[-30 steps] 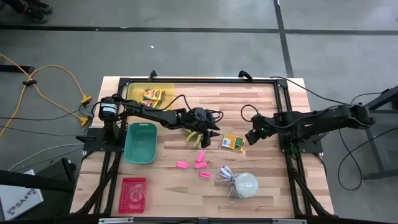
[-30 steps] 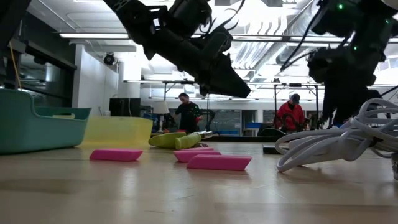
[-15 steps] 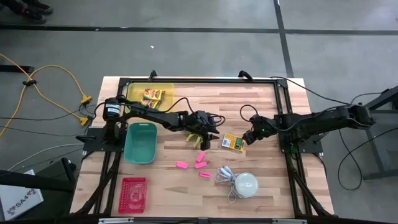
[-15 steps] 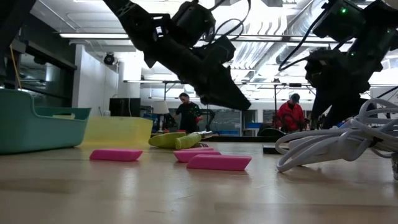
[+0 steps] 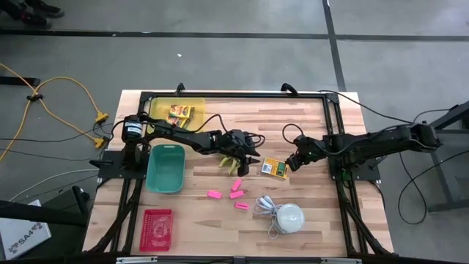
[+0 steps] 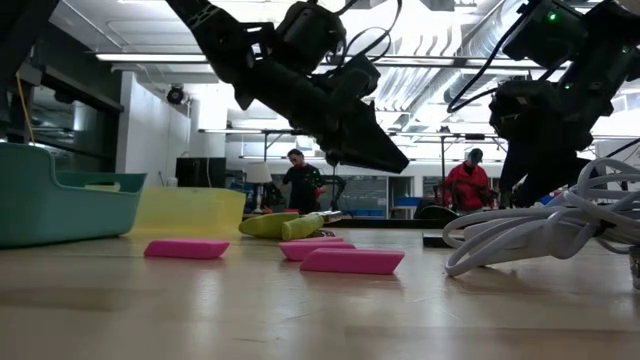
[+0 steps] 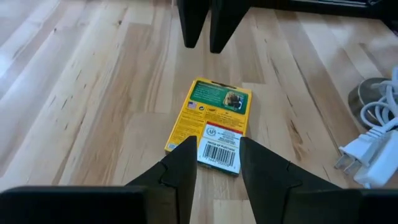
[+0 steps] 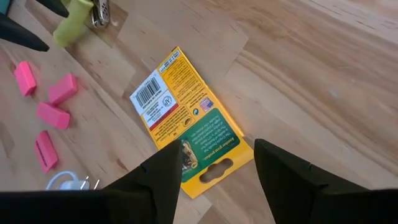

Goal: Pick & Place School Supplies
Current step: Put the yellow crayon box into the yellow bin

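The right gripper (image 5: 290,164) sits just right of centre in the overhead picture, its two dark fingers (image 8: 163,171) about half open and empty, poised right at the green end of a flat yellow-and-green box (image 5: 275,168) that lies on the wooden table (image 5: 308,213). From the other side, the left gripper (image 5: 249,163) faces the same box, its fingers (image 7: 181,163) parted with a gap between them and nothing held; the barcode end of the box shows between them in the left wrist picture. Just behind the left gripper, toward the left of the frame, the lime-green-handled scissors-like tool (image 5: 228,162) lies on the wood. Below that, toward the bottom centre, four pink eraser-like blocks (image 5: 236,193) are scattered close together, none touching the box. Lower right of them rests a white dome-shaped thing (image 5: 289,217) with its coiled white cord (image 5: 265,207). Two more yellow-and-green boxes (image 5: 179,112) lie inside a translucent yellow bin (image 5: 196,103) at the upper left of the table. Below that bin stands a teal bin (image 5: 165,167), and at the lower left a red basket (image 5: 157,228). In the table-level picture both arms hang in from above, the pink blocks lie in the foreground, and two people (image 6: 301,184) stand far back in the room.
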Robot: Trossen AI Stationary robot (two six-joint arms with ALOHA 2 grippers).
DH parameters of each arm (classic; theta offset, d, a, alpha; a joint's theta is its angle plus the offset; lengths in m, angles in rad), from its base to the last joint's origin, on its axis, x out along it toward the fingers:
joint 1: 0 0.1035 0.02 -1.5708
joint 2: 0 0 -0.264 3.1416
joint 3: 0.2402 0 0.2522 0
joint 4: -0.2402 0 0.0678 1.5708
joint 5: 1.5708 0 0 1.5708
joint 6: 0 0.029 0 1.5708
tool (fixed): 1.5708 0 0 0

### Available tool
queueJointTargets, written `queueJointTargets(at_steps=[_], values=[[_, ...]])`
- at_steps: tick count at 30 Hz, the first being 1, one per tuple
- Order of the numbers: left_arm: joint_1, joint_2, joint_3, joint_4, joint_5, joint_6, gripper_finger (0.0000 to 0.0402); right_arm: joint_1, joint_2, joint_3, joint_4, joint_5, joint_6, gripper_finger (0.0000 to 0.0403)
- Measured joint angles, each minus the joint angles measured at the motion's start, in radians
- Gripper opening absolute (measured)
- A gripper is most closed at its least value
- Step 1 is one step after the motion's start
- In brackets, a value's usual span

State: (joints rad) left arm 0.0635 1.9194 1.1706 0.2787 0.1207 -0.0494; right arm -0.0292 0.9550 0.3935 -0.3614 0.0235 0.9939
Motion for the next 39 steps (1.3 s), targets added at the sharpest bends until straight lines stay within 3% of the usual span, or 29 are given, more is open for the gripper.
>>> queueJointTargets(at_steps=[8,25,39], values=[[0.0,0.01,-0.002,0.002,-0.003,0.0,0.0117,0.0,0.0,0.0,0.008,-0.006,-0.004,0.019],[0.003,0.08,0.001,0.069,0.034,0.053,0.0117,-0.013,0.0,0.0,0.021,-0.135,0.055,0.019],[-0.021,0.083,0.01,0.092,0.073,0.002,0.0117,-0.014,0.0,0.0,-0.049,-0.064,0.05,0.019]])
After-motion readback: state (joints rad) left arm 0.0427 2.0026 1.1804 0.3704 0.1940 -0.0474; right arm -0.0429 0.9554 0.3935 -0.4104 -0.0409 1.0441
